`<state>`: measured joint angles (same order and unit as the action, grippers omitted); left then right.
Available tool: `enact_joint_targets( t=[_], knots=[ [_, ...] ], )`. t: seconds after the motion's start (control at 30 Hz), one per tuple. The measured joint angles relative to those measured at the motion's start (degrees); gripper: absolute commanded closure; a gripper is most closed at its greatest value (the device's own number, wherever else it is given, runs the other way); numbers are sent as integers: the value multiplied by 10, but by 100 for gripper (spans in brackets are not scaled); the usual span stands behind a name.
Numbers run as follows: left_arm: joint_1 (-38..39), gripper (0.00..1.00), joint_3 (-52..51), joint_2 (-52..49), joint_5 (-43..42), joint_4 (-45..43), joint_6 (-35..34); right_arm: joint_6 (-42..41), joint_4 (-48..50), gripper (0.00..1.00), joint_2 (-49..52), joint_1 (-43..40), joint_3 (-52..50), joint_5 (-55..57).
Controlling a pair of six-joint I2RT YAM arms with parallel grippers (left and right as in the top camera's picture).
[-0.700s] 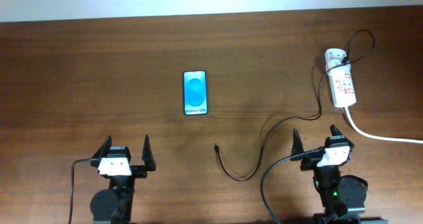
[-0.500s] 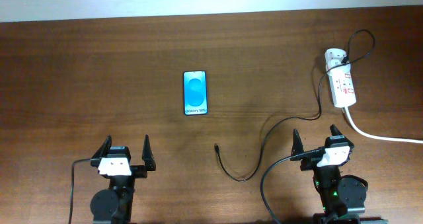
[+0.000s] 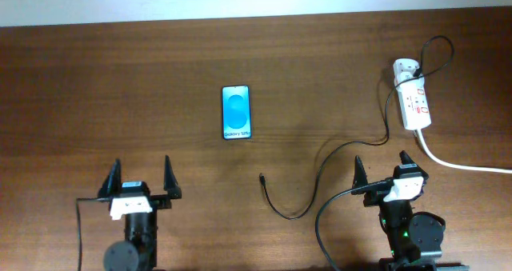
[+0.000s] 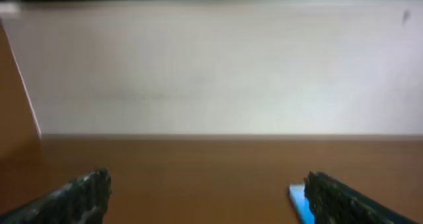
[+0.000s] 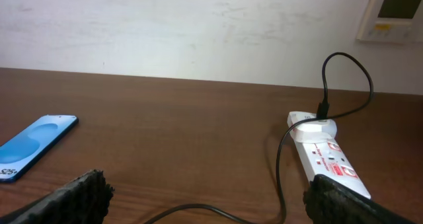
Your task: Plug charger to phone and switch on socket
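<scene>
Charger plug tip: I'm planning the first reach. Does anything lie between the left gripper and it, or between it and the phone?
Nothing visible does. In the overhead view only the wood of the table shows between the left gripper and the charger plug tip, and between that tip and the phone.

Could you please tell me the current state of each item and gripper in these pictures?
phone: screen lit, flat face up, nothing plugged in.
socket: switch position too small to tell.
charger: plugged into the socket, free end loose on the table.
left gripper: open, empty.
right gripper: open, empty.
</scene>
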<state>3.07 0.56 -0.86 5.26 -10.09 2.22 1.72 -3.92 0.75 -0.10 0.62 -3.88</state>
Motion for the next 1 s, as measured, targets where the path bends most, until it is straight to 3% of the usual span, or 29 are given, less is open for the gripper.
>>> enact_joint_targets(
  t=[0.17, 0.23, 0.33, 0.47, 0.53, 0.63, 0.73, 0.83, 0.9, 1.0],
  knots=[
    [0, 1, 2, 0, -75, -166, 2, 0, 0, 2, 0, 0, 0, 0],
    [0, 1, 18, -1, -88, -148, 2, 0, 0, 2, 0, 0, 0, 0],
    [0, 1, 146, -60, -94, 26, 2, 0, 0, 2, 0, 0, 0, 0],
    [0, 1, 481, -345, -136, 330, 3, 0, 0, 2, 1, 0, 0, 0],
    [-1, 1, 631, -495, -224, 421, 4, 0, 0, 2, 1, 1, 0, 0],
    [0, 1, 748, -636, -296, 490, -1, 0, 0, 2, 1, 1, 0, 0],
    [21, 1, 919, -792, -288, 666, -40, 0, 0, 2, 1, 1, 0, 0],
    [71, 1, 1109, -973, -204, 839, -67, 0, 0, 2, 0, 1, 0, 0],
    [103, 1, 1173, -1060, -142, 875, -92, 0, 0, 2, 0, 1, 0, 0],
    [141, 1, 1192, -1132, -121, 827, -110, 0, 0, 2, 0, 1, 0, 0]
  ],
)
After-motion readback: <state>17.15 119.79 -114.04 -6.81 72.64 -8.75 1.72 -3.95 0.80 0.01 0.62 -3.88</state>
